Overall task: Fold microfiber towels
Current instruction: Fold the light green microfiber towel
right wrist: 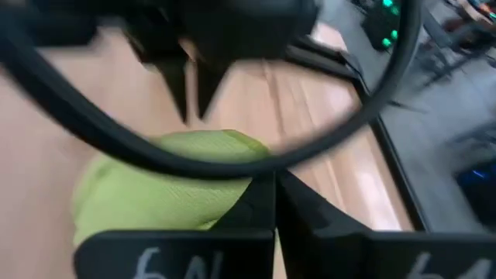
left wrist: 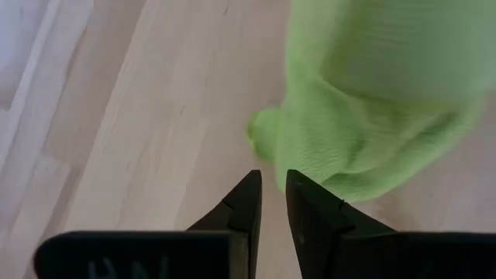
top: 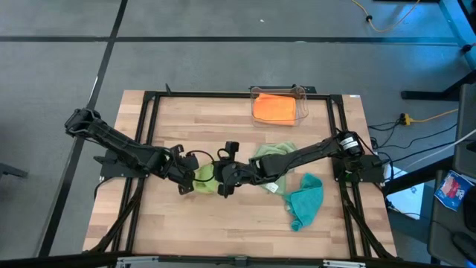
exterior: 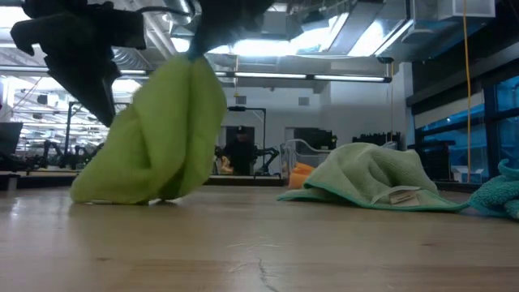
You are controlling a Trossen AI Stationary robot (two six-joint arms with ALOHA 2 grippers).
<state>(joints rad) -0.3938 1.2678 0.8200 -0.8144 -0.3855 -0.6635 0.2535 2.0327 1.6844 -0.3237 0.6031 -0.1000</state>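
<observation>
Lime-green microfiber cloth (top: 204, 177) is what we have in work, bunched near the middle of the wooden counter (top: 163, 223) and lifted at its top so that it hangs with only its lower folds on the wood in the low view. Our right hand (top: 222, 183) is pinched fully shut on the cloth's upper edge and carries it. Our left hand (top: 184, 183) sits just beside the cloth on the side toward the counter's left edge; its fingers (left wrist: 246, 203) stand a narrow slit apart with nothing between them, so it holds nothing.

We judge this towel to be mid-fold at best: it is a loose hanging bundle, not a flat folded square.

The orange microfiber towel (top: 273, 107) lies in the clear plastic bin (top: 301, 93) at the counter's far edge and looks flat and folded, so we count that one as done. The pale sage-green towel with the white tag (top: 274, 160) lies crumpled just right of centre, and the teal towel (top: 306, 199) is heaped nearer the right front corner; neither shows any fold. So, as we read it, one of four is finished, one is under way and two remain untouched.
</observation>
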